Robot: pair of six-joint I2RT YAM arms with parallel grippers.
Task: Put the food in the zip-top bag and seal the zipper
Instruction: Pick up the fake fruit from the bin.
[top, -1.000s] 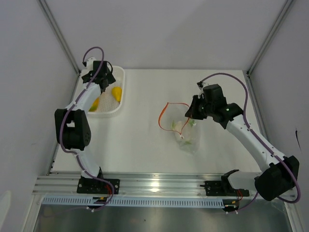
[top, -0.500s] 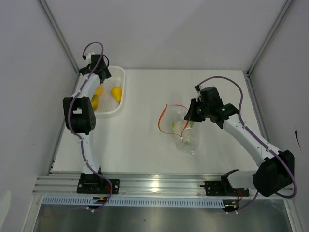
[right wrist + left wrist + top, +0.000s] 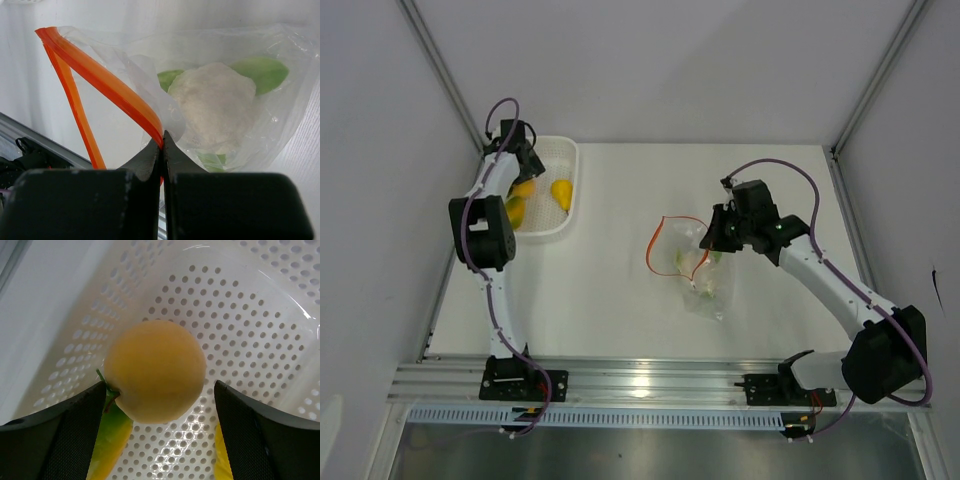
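Observation:
The clear zip-top bag (image 3: 705, 280) lies mid-table with its orange-red zipper (image 3: 660, 240) gaping open. The white cauliflower piece with green (image 3: 215, 105) is inside it. My right gripper (image 3: 162, 142) is shut on the zipper strip (image 3: 107, 82) at the bag's mouth; it also shows in the top view (image 3: 718, 237). My left gripper (image 3: 160, 410) is open over the white mesh basket (image 3: 240, 330), its fingers either side of the orange round fruit (image 3: 155, 371) without touching it. A yellow-green fruit (image 3: 107, 440) lies under the left finger. A yellow pear-shaped fruit (image 3: 561, 192) lies in the basket.
The basket (image 3: 560, 228) stands at the table's far left, against the left wall. An aluminium rail (image 3: 650, 380) runs along the near edge, with both arm bases on it.
My left gripper has come down into the basket and now hangs over the orange fruit. My right gripper has sunk slightly, still holding the zipper.

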